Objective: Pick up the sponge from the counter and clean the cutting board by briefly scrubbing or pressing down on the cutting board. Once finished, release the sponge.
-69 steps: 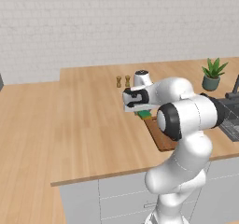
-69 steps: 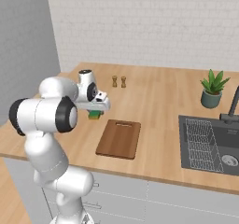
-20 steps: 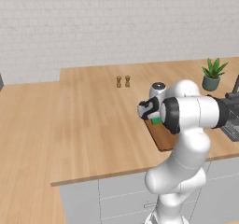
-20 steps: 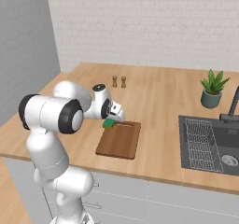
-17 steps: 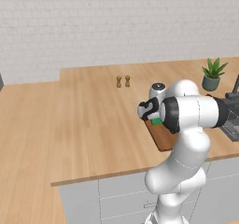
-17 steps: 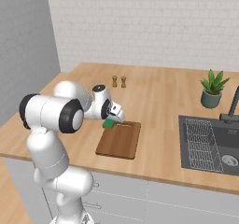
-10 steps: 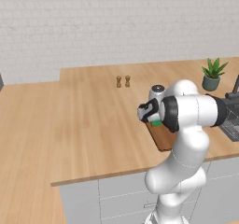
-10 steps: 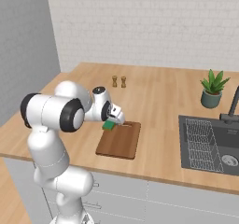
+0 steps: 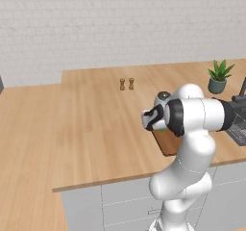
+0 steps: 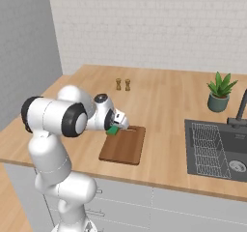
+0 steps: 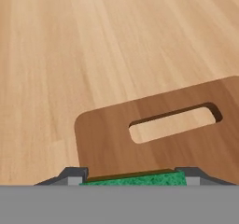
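The tool (image 11: 130, 180) grips the sponge (image 11: 135, 178) between its fingertips — just ahead lies the cutting board (image 11: 186, 143), slot handle nearest, on the table (image 11: 93, 41).

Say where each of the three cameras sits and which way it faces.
Left base view: behind the arm to its left, looking forward and down over the counter; the arm rises at lower right.
Right base view: behind to its right, facing the cutting board and sink; arm at lower left.
Hand view: on the hand, looking along the gripper holding the sponge.
All three share the cutting board.
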Robot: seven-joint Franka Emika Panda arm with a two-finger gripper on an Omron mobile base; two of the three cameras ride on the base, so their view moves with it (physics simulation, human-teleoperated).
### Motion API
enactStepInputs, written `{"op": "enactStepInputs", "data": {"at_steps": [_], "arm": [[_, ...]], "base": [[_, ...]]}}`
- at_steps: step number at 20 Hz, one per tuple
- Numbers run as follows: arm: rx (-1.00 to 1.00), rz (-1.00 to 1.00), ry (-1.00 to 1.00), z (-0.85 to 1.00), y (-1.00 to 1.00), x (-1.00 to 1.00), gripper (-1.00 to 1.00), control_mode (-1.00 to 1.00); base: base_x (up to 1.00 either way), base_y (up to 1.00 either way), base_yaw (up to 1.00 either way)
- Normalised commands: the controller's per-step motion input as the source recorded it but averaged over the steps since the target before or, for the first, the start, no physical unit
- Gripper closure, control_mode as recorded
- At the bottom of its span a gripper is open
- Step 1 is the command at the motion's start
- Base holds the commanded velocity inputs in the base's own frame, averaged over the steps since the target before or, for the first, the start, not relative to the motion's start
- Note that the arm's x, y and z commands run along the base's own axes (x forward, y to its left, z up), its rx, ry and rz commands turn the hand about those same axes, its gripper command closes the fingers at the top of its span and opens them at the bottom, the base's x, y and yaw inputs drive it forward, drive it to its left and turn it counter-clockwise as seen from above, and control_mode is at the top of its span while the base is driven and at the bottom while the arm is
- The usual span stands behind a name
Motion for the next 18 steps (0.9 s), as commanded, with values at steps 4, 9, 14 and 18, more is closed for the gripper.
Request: {"op": "enactStepInputs", "data": {"at_steps": [4, 9, 14, 18], "arm": [[0.00, 0.06, -0.07, -0.06, 0.00, 0.00, 1.00, -1.00], [0.00, 0.03, 0.00, -0.33, 0.00, 0.00, 1.00, -1.00], [0.00, 0.00, 0.00, -0.36, 0.00, 0.00, 1.00, -1.00], [0.00, 0.00, 0.00, -0.27, 0.00, 0.00, 1.00, -1.00]], "base": [[0.00, 0.00, 0.00], [0.00, 0.00, 0.00], [0.00, 0.00, 0.00], [0.00, 0.00, 0.00]]}}
